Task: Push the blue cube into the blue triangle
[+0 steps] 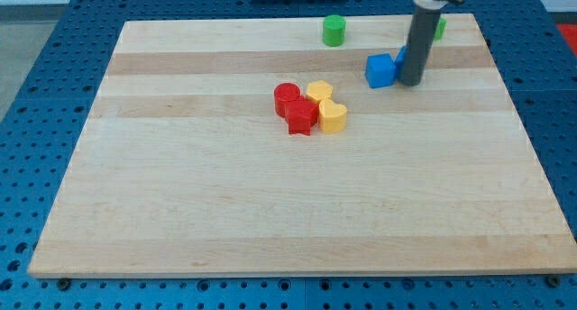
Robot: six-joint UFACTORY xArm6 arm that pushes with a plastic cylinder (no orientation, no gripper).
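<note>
The blue cube [380, 70] lies on the wooden board [225, 202] toward the view's upper right. My tip [410, 82] rests on the board right beside the cube's right side, touching or nearly touching it. A sliver of a second blue block [400, 55], probably the blue triangle, shows just behind the rod and next to the cube's upper right corner. Most of it is hidden by the rod, so I cannot make out its shape.
A green cylinder [334, 30] stands near the board's top edge. Another green block [440, 27] is partly hidden behind the rod at the top right. A cluster sits mid-board: red cylinder [287, 97], red block [301, 118], yellow block [317, 93], yellow heart [333, 117].
</note>
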